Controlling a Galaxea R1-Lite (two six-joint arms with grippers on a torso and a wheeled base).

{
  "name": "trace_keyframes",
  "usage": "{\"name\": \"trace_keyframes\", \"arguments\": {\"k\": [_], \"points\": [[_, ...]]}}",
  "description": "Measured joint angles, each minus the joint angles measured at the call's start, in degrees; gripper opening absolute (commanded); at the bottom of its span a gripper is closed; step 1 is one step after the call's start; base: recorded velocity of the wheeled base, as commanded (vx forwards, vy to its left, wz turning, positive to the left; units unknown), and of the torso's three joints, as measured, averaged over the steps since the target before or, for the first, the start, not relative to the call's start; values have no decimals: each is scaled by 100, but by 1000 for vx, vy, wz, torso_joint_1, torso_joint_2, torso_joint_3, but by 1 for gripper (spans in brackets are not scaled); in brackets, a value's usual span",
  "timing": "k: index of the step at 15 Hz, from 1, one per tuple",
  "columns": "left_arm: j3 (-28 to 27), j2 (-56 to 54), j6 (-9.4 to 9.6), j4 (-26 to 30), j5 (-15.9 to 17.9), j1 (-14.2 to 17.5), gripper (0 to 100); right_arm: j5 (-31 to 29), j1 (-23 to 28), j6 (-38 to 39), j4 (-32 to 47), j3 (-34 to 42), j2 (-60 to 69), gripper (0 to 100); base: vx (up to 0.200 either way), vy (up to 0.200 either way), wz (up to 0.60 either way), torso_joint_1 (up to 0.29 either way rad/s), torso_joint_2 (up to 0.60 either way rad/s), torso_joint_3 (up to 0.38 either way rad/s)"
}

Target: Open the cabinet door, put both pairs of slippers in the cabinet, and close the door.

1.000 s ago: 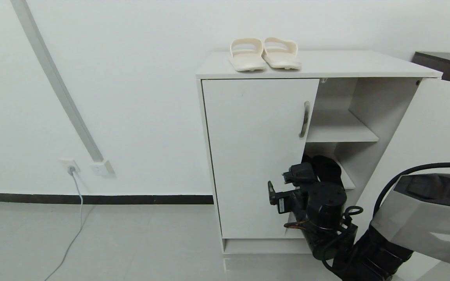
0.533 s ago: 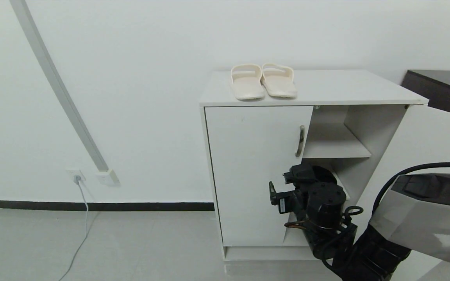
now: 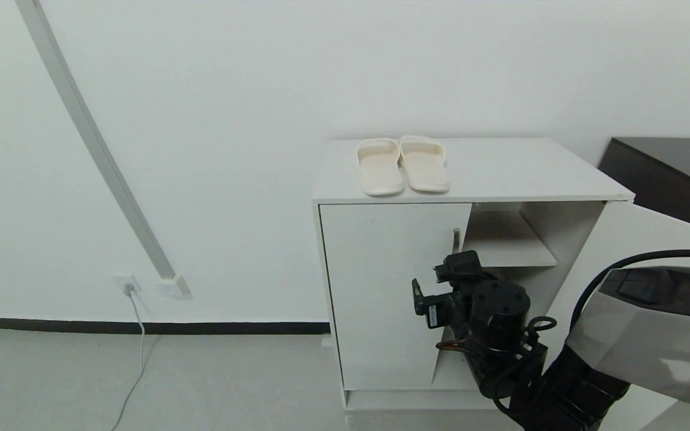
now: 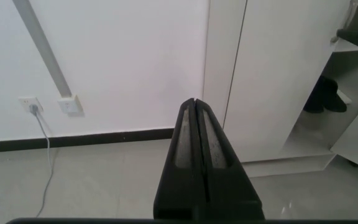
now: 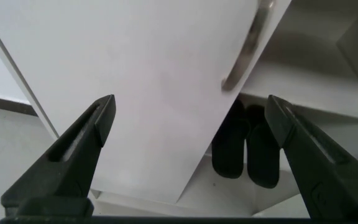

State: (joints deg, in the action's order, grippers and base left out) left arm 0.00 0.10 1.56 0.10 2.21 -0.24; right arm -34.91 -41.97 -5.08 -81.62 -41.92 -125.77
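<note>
A cream pair of slippers lies on top of the white cabinet. Its left door is shut and carries a metal handle; its right door stands swung open. A black pair of slippers rests on a lower shelf inside, and that black pair is also in the left wrist view. My right gripper is open, held in front of the shut door near the handle, apart from it. My left gripper is shut on nothing, well above the floor, left of the cabinet.
A wall socket with a cable and a slanted grey conduit are on the wall to the left. A dark piece of furniture stands right of the cabinet. Bare grey floor lies in front.
The whole head view has shifted: the camera has risen, so the cabinet sits lower in the picture. The black slippers are now hidden behind my right arm there.
</note>
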Motion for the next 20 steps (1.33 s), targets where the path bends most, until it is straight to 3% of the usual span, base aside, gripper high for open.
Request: {"name": "trace_keyframes", "arguments": {"k": [13,20], "points": [[0,0,-6,0,0,-2,0,13,7,5,-88,37,5,100,0,0,0,239,-538,-305],[0,0,7,0,0,-5,0,435,77,-517,-773,72,-20,100,0,0,0,20,-45,-24]]}}
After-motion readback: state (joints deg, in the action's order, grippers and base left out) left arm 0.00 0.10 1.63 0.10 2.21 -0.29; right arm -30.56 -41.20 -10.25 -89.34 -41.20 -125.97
